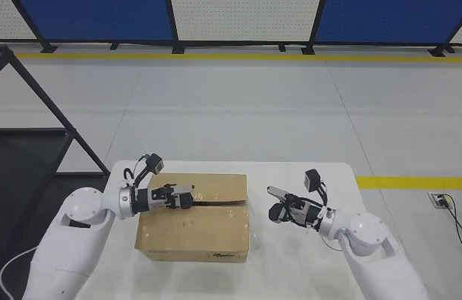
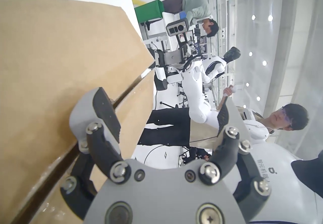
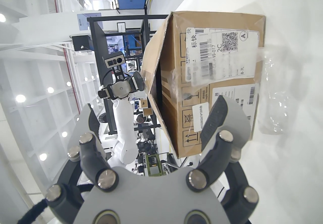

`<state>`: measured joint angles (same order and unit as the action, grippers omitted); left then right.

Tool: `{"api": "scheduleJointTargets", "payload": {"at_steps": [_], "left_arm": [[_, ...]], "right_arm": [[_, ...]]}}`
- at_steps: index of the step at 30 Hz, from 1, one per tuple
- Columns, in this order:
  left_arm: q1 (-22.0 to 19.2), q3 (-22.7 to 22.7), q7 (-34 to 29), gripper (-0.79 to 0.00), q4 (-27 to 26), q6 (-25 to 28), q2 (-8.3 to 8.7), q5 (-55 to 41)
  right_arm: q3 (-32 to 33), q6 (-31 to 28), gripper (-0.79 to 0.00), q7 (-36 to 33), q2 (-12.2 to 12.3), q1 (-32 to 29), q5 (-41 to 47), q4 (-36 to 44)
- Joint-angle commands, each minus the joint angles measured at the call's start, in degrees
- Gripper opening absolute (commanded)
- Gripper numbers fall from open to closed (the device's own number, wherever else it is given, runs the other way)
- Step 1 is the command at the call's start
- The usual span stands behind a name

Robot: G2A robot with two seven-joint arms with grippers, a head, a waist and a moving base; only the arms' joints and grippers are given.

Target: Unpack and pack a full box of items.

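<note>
Presently | left gripper [image 1: 184,196]: spread wide, empty, over cardboard box [image 1: 193,229] top seam | right gripper [image 1: 274,203]: spread wide, empty, beside it

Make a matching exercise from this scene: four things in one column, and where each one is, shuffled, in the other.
1. cardboard box
2. left gripper
3. right gripper
4. clear plastic film

a. open, at the seam between the top flaps
b. lying on the table beside the box
c. open, facing the box's labelled end
d. standing mid-table, one flap lifted

Pairs: 1-d, 2-a, 3-c, 4-b
</note>
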<state>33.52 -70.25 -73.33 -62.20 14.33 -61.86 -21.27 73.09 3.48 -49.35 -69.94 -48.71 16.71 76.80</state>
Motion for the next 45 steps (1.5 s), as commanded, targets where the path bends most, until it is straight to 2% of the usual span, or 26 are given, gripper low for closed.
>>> {"api": "scheduleJointTargets", "payload": {"at_steps": [1,5,20,26,37,40,45], "left_arm": [[-0.04,0.05,0.01,0.0,0.08,0.01,0.0,-0.01],[-0.04,0.05,0.01,0.0,0.08,0.01,0.0,-0.01],[-0.04,0.05,0.01,0.0,0.08,0.01,0.0,-0.01],[-0.04,0.05,0.01,0.0,0.08,0.01,0.0,-0.01],[-0.04,0.05,0.01,0.0,0.08,0.01,0.0,-0.01],[-0.04,0.05,0.01,0.0,0.08,0.01,0.0,-0.01],[-0.04,0.05,0.01,0.0,0.08,0.01,0.0,-0.01]], "right_arm": [[0.08,-1.28,0.0,2.18,-0.25,-1.47,3.02,-0.39],[-0.99,-1.81,0.0,9.16,-1.16,-3.0,8.07,-1.54],[-0.99,-1.78,0.0,9.17,-1.19,-3.27,8.66,-1.59],[-2.04,-3.19,0.0,12.14,-2.01,-5.74,14.71,-5.09],[-5.65,-11.14,0.0,18.82,-5.26,-7.67,31.59,-12.11],[-7.85,-10.39,0.0,20.21,-6.26,-5.84,33.13,-14.01],[-8.17,-10.1,0.0,20.36,-6.28,-5.51,32.23,-14.23]]}}
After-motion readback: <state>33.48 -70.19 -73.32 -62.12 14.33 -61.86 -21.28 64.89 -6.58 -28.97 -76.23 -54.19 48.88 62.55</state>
